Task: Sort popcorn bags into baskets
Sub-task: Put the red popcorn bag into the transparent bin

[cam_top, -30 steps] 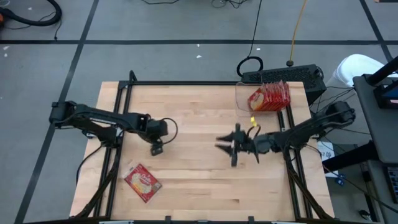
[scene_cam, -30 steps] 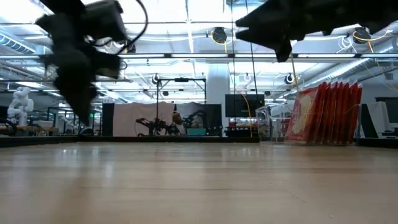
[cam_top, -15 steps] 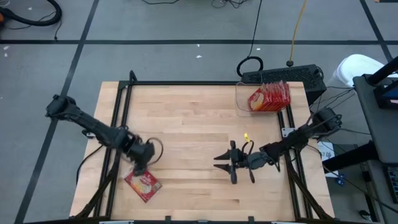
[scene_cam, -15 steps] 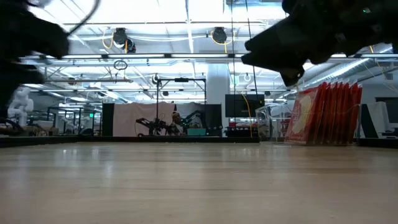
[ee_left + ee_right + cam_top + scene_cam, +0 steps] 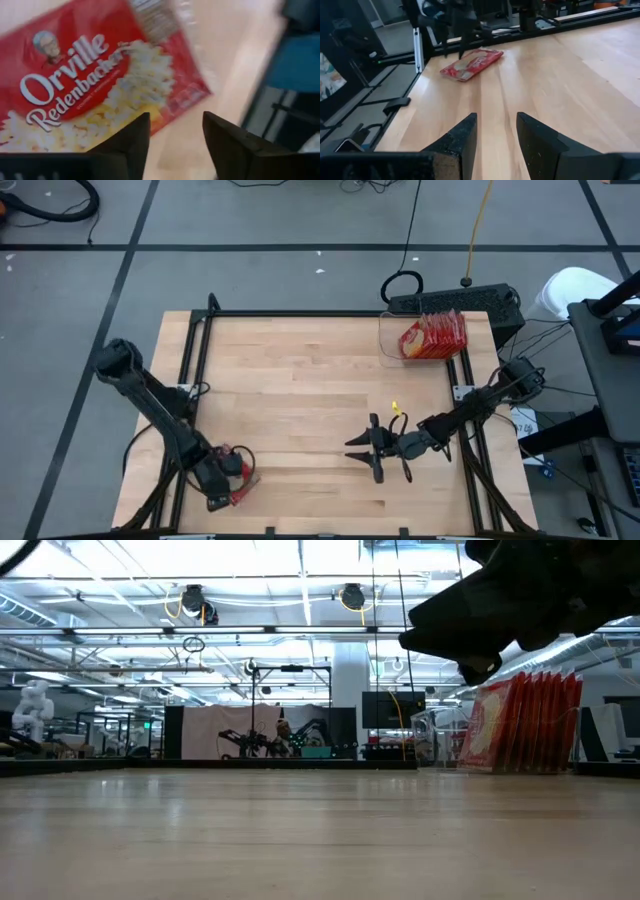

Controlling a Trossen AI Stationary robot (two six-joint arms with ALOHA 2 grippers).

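**Left arm reaching for the last loose bag**

The left gripper (image 5: 232,485) is hovering right over the popcorn bag (image 5: 95,75) lying flat near the table's (image 5: 300,380) front-left corner, fingers parted, nothing gripped yet. The right gripper (image 5: 362,446) is waiting mid-table, partly open and empty. Other bags are standing upright in the clear bin (image 5: 388,338) at the far-right corner.

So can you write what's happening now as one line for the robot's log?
left gripper: jaws open over loose popcorn bag | right gripper: empty, open, mid-table | clear bin: bags standing inside
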